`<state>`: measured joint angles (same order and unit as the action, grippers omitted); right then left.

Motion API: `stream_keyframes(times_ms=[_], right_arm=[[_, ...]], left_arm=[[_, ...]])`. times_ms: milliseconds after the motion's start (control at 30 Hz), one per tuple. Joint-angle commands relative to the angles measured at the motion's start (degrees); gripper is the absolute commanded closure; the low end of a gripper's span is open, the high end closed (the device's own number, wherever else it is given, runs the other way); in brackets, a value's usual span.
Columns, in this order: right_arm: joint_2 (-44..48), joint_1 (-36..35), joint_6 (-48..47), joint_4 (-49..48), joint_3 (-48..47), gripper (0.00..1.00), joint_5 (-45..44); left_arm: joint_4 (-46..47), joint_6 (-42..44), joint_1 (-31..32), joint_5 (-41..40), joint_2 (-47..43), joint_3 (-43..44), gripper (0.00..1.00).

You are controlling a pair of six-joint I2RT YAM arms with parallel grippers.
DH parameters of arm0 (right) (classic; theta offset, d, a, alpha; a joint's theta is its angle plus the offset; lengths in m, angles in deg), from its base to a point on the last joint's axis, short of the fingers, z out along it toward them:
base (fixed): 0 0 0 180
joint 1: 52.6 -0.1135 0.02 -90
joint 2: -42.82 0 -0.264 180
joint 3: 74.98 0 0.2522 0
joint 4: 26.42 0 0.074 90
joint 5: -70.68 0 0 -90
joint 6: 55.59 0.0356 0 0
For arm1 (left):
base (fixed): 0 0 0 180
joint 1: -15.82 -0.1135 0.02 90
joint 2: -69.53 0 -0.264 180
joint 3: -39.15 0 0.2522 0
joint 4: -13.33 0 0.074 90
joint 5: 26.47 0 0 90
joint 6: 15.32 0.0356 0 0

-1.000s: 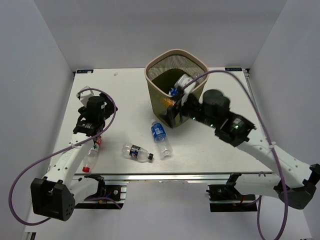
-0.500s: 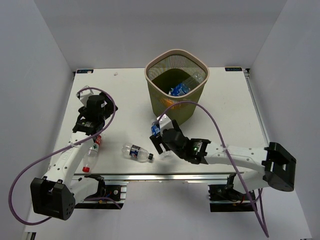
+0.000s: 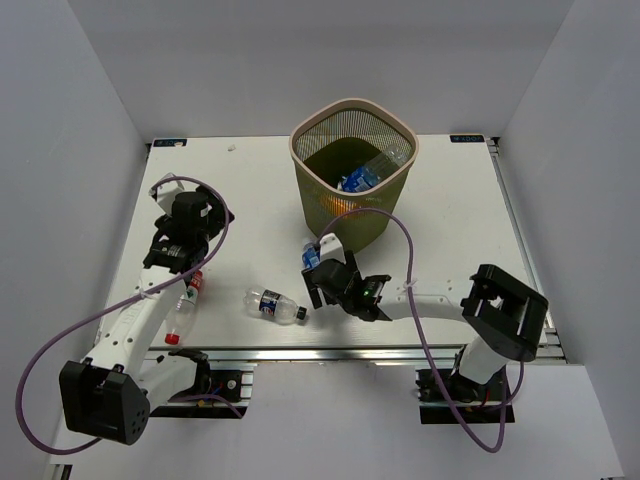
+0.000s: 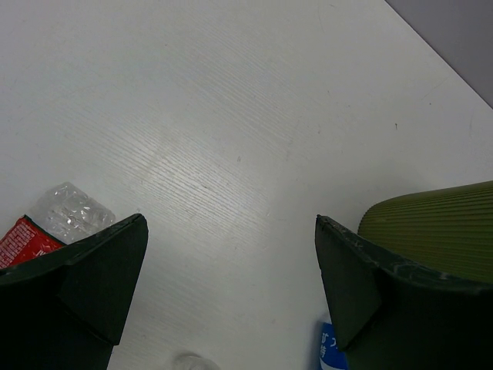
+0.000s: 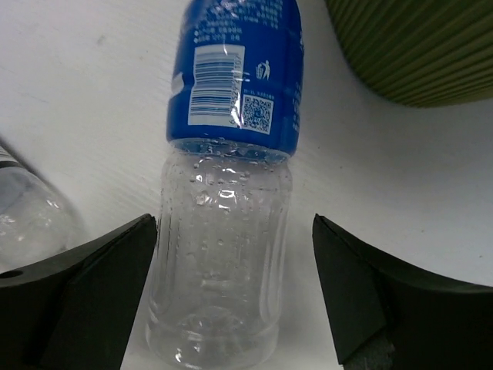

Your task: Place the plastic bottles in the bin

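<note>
The bin [image 3: 398, 180], olive mesh with a pale pink rim, stands at the back centre and holds several plastic bottles [image 3: 372, 172]. A blue-labelled clear bottle [image 3: 312, 258] [image 5: 231, 85] lies on the table in front of it. My right gripper [image 3: 328, 285] [image 5: 233, 223] is open and straddles that bottle's clear lower half, with a gap at the right finger. A dark-labelled bottle [image 3: 274, 305] lies just to its left. A red-labelled, red-capped bottle [image 3: 186, 303] [image 4: 31, 235] lies beside my left arm. My left gripper [image 3: 178, 250] [image 4: 229, 223] is open over bare table.
The bin's ribbed green wall [image 5: 416, 46] [image 4: 439, 223] is close on the right of both wrist views. A second clear bottle [image 5: 23, 223] lies just left of the right gripper. The table's near edge [image 3: 330, 350] runs just in front of the right forearm.
My right arm has swung from the bin's rim down to the table and set its open jaws around the blue-labelled bottle. The left arm has barely moved.
</note>
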<state>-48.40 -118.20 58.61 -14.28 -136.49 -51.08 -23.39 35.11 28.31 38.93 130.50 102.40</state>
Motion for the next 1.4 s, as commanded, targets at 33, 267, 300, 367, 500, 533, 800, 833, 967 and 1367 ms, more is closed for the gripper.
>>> stream_keyframes(times_ms=[33,267,300,367,500,533,800,833,967,1367], right_arm=[[-1.24,0.39,3.65,-2.77,0.64,0.2,2.15],[4.37,0.3,0.25,-3.73,1.78,0.51,0.48],[6.47,0.3,-0.99,-4.95,1.87,0.54,0.83],[9.46,0.3,-5.45,-5.84,1.34,0.55,2.49],[12.81,0.3,-12.59,-6.46,-1.47,0.58,8.73],[13.52,0.3,-13.91,-6.54,-2.08,0.59,11.44],[20.02,0.39,-23.75,-7.78,-11.65,0.6,29.21],[20.2,0.39,-23.85,-7.08,-13.32,0.6,28.44],[19.51,2.66,-29.12,-3.14,-22.02,0.58,23.86],[13.36,23.59,-25.96,1.54,-34.79,0.38,26.23]], left_arm=[[-0.68,-0.59,-0.36,-0.98,-1.21,0.08,0.02],[-0.86,-1.03,-0.36,-1.33,-1.29,0.43,0.02],[-0.86,-1.03,-0.28,-1.41,-1.29,0.43,0.02],[-1.03,-1.03,-0.36,-1.33,-1.38,0.69,0.02],[-0.77,-0.77,-0.36,-0.71,-1.82,0.6,0.02],[-0.77,-0.68,-0.36,-0.89,-1.99,0.52,0.02],[-2.18,-0.77,-0.36,-4.32,-1.29,0.87,0.02],[-2.26,-0.77,-0.36,-4.32,-1.29,1.04,0.02],[-1.65,-0.68,-0.36,-4.75,-1.12,1.04,0.02],[-5.24,-4.37,-0.36,-9.32,0.02,2.18,0.02]])
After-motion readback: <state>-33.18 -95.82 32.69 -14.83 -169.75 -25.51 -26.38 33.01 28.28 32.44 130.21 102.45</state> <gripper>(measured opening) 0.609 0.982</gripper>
